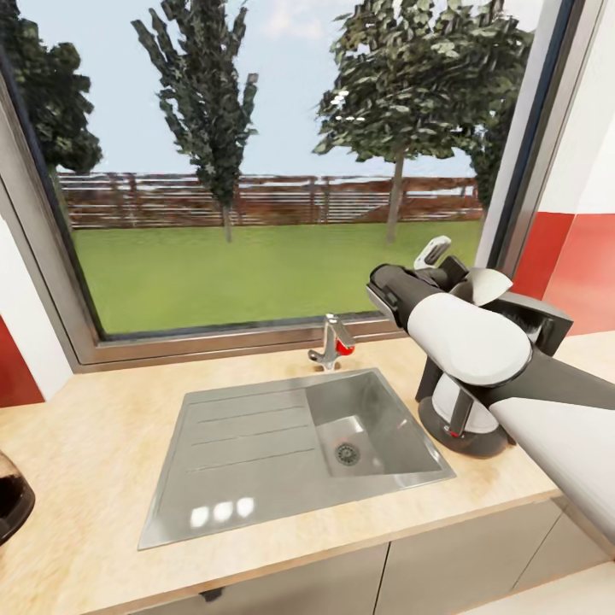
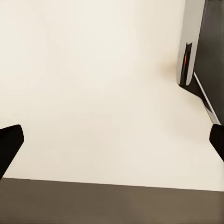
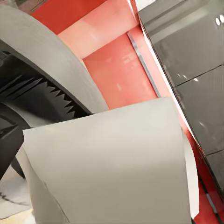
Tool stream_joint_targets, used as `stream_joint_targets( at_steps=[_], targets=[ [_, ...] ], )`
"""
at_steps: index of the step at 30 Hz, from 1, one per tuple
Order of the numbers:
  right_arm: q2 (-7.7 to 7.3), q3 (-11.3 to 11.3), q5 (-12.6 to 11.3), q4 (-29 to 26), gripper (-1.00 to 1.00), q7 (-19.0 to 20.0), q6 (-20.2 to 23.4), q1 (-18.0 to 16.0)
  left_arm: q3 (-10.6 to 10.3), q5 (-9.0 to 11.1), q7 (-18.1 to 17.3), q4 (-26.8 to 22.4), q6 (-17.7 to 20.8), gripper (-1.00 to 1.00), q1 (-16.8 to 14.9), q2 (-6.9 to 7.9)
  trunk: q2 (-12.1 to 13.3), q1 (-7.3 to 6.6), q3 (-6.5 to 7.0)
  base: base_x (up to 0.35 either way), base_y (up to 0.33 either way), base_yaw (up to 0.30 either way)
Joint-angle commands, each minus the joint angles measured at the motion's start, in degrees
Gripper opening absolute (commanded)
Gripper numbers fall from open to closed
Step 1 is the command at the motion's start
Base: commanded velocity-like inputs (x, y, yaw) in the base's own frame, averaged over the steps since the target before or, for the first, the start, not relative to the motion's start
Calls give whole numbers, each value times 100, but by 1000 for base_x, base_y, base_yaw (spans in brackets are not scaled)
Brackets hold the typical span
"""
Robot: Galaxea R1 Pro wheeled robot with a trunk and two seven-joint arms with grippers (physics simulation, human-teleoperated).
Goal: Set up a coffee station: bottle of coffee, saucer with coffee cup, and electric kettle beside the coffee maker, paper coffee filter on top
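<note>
The coffee maker stands on the kitchen countertop to the right of the sink, partly hidden behind my right arm. My right gripper hovers just above the machine's top, shut on the white paper coffee filter. In the right wrist view the paper coffee filter fans out close to the camera, over the coffee maker's grey rim and its dark ribbed basket. The electric kettle peeks in at the counter's far left edge. My left gripper is open, with nothing between its fingers, over a plain cream surface.
A steel sink with a drainboard lies in the counter's middle, its faucet behind it under a large window. A red and white wall rises right of the coffee maker. Grey cabinet fronts run below the counter.
</note>
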Motion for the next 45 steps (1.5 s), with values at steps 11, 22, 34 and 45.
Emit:
stream_joint_targets(
  at_steps=[11, 22, 34, 45],
  targets=[
    [2, -51, 881, -2, -100, -11, -13, -3, 23, -59, 13, 8, 14, 100, 0, -32, -9, 3, -9, 16, -21, 1],
    [2, -51, 889, -2, -100, -1, -168, 77, 24, -62, 13, -1, 11, 100, 0, -39, -9, 3, -9, 24, -46, 0],
    [2, -51, 883, -2, -100, 311, -179, 133, 24, -62, 13, -1, 8, 100, -3, -39, -9, 3, -9, 0, 0, 0],
    [2, -51, 883, 0, -100, 407, -178, 197, 24, -62, 13, -1, 8, 100, 0, -39, -9, 3, -9, 0, 0, 0]
  ],
)
